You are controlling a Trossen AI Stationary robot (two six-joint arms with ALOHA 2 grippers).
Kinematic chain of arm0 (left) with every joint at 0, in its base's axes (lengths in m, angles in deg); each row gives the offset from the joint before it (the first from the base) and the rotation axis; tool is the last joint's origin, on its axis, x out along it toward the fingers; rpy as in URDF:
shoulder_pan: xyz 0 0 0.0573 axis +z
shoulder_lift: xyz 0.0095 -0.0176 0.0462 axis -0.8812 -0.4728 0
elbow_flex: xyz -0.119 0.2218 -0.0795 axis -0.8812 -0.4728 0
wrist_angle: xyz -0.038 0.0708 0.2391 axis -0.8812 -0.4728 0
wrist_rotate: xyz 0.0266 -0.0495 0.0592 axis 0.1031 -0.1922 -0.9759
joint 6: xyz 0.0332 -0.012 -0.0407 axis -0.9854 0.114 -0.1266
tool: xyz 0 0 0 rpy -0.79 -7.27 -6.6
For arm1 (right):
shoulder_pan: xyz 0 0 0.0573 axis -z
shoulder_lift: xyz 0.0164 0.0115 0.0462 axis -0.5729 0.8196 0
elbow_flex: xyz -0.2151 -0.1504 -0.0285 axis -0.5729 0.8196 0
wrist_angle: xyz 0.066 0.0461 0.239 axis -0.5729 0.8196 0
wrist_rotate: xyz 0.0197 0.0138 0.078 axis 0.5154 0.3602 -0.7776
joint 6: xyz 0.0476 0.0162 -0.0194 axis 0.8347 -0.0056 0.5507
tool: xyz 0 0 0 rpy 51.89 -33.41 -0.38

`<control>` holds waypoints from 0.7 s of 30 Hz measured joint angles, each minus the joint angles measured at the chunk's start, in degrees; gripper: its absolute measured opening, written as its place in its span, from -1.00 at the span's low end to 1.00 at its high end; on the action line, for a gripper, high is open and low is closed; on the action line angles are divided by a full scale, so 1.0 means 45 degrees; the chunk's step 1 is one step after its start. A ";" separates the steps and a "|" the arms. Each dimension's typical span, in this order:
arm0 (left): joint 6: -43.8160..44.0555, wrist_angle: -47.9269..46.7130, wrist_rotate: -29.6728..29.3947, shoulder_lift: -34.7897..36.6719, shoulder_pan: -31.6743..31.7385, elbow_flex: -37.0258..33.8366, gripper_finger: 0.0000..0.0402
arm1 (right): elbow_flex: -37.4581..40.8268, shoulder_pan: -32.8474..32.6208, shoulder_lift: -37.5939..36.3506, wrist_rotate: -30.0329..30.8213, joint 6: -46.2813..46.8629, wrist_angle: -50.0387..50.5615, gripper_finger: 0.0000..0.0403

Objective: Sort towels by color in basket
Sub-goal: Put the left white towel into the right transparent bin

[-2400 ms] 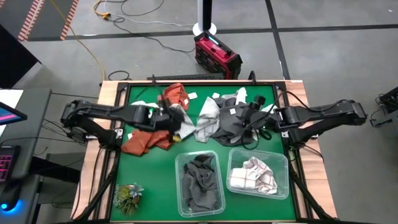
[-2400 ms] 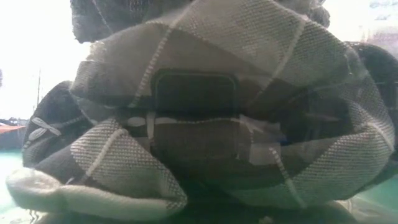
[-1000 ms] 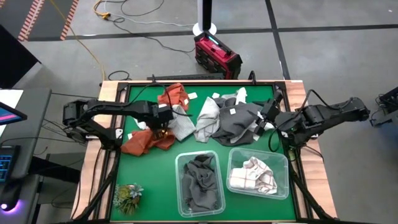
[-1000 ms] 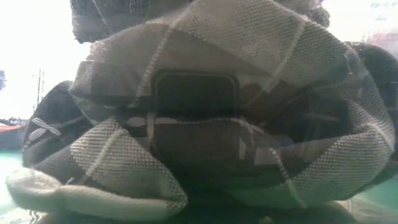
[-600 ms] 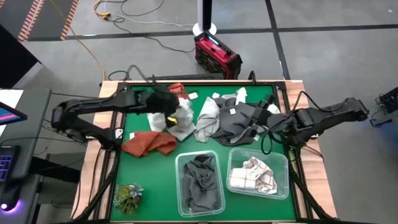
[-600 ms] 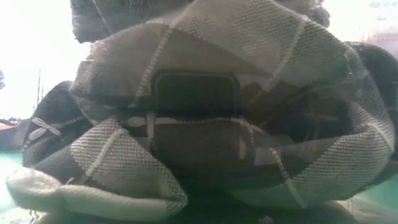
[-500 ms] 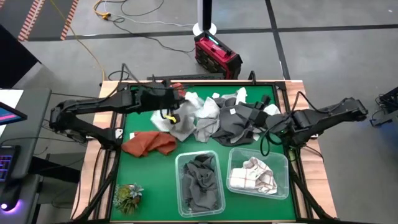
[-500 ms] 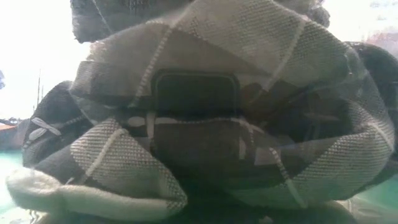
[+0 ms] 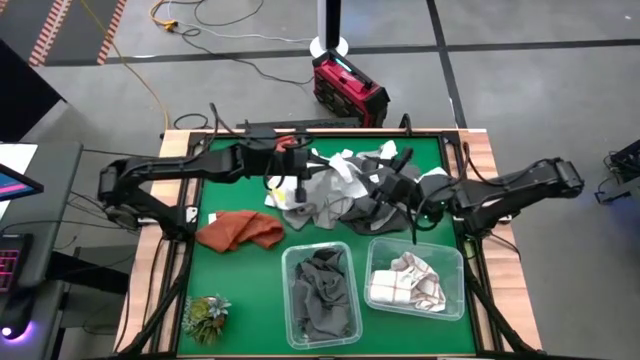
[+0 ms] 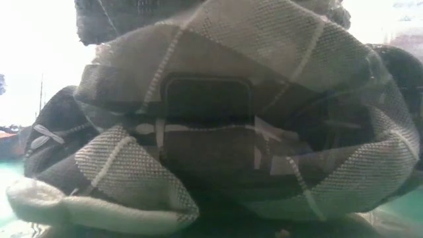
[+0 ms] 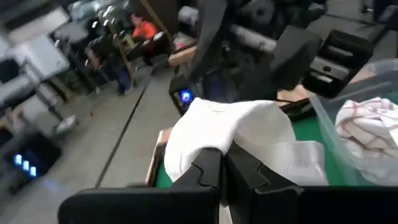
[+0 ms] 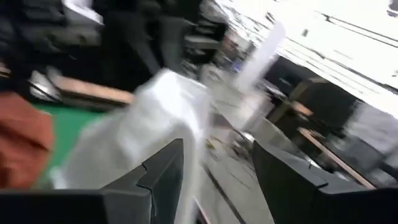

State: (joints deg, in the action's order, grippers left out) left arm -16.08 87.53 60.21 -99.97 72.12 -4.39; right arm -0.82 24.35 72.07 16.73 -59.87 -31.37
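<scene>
Towels [image 9: 350, 195] lie heaped at the table's [image 9: 240, 270] far middle; my left hand [image 9: 292, 178] is clamped on a white one [image 11: 230, 134], lifted clear for sorting, while my right hand [image 9: 408, 196] hovers open over the pile.

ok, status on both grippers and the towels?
Left gripper shut on white towel, lifted. Right gripper open at towel pile. Nothing blocking the bins.

Soft woven cloth towels [image 9: 345, 195], clear glossy plastic bins [image 9: 415, 278], matt green felt-like mat [image 9: 245, 285].
</scene>
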 joint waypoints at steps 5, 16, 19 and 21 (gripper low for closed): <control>-0.1817 0.0175 0.0112 -0.0596 -0.0410 0.1397 -1.00 | -0.0136 0.0662 0.0248 -0.1863 0.0810 0.0039 0.17; -0.2389 0.0925 0.1972 -0.1640 -0.0621 0.3461 -1.00 | -0.0151 0.2107 0.0963 -0.5451 0.1215 -0.2531 0.17; -0.2544 0.1945 0.2964 -0.1768 -0.0613 0.3516 -1.00 | -0.0153 0.2337 0.1270 -0.5879 0.1220 -0.3260 0.15; -0.2472 0.2838 0.3452 -0.1796 -0.0657 0.3502 -1.00 | -0.0156 0.2409 0.1427 -0.6105 0.1220 -0.3518 0.10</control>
State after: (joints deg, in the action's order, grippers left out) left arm -27.20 100.30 75.74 -108.05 69.16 11.37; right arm -1.52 35.19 78.49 -10.74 -54.38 -47.20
